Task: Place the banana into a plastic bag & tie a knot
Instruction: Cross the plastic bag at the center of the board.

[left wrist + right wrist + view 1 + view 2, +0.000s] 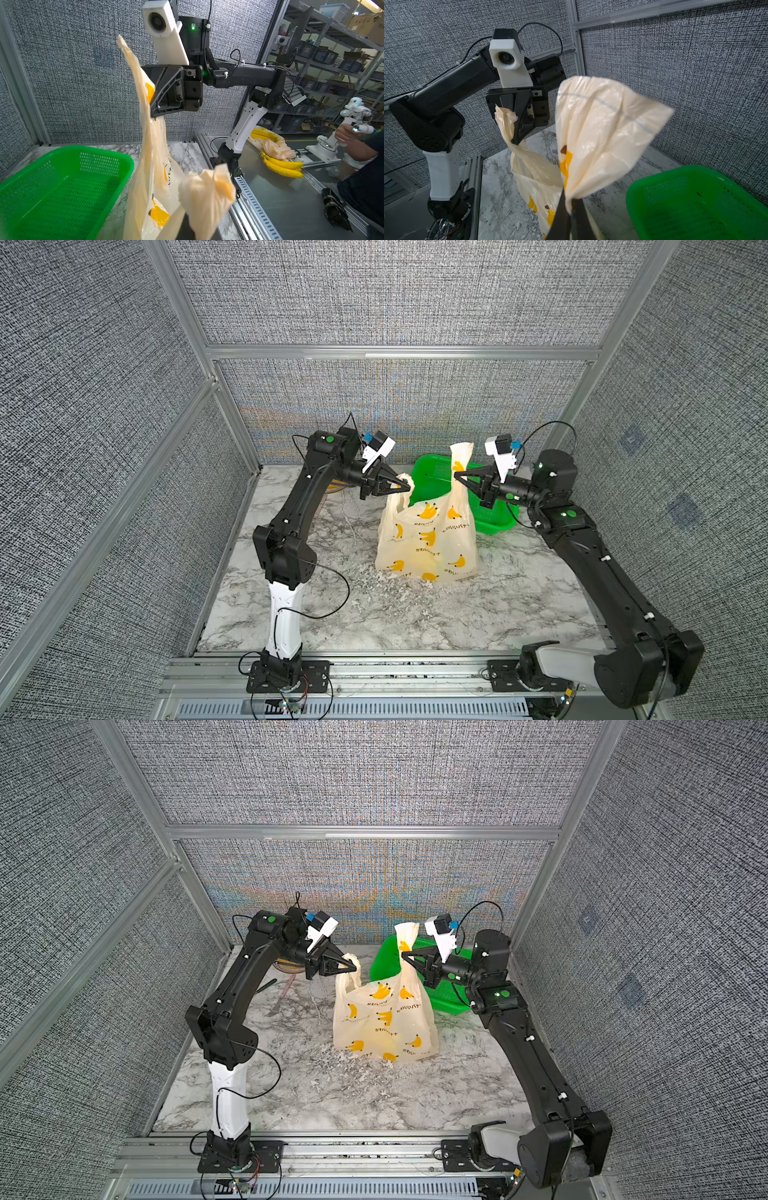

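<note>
Two grippers clenched the plastic bag (428,543). Left gripper (409,488) held at ten o'clock, right gripper (456,477) at one o'clock.

plastic bag (428,539) stands on table (415,622) before basket (496,524).

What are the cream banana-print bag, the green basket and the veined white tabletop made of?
Cream banana-print bag: thin plastic film, apparently; it crumples, shines and is translucent. Green perforated basket: rigid moulded plastic, slightly glossy, with rows of slots. White grey-veined tabletop: marble look, possibly only a printed laminate; cannot tell.
</note>
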Controlling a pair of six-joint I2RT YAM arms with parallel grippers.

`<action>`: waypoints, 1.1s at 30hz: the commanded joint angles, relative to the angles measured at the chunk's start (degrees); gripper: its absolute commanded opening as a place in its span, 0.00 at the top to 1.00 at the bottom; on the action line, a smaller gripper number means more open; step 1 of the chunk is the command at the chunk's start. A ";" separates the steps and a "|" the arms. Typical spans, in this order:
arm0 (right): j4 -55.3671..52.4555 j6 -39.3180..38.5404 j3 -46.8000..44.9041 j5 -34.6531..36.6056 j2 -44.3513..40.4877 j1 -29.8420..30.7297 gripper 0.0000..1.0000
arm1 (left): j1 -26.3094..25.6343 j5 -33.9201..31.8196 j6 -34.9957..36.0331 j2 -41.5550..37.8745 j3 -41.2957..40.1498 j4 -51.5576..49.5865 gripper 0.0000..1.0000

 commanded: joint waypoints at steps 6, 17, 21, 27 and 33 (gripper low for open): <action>1.68 0.51 -1.05 4.59 -1.20 1.43 1.00 | 4.09 6.22 -3.14 4.57 4.76 -10.54 1.00; 1.15 -1.48 -2.26 8.27 -1.80 5.40 1.00 | 5.90 -16.28 -29.63 -2.48 -3.88 11.96 1.00; 1.77 -1.98 -2.65 8.19 -1.91 5.76 1.00 | 1.93 -46.58 -52.84 -23.38 -35.03 56.79 1.00; 2.15 -1.81 -2.60 8.40 -2.14 5.76 1.00 | 2.35 -56.79 -64.96 -27.57 -34.57 62.05 1.00; 6.87 1.16 -6.31 12.49 -4.93 6.10 1.00 | 0.43 -75.67 -89.54 -34.48 -46.01 78.43 1.00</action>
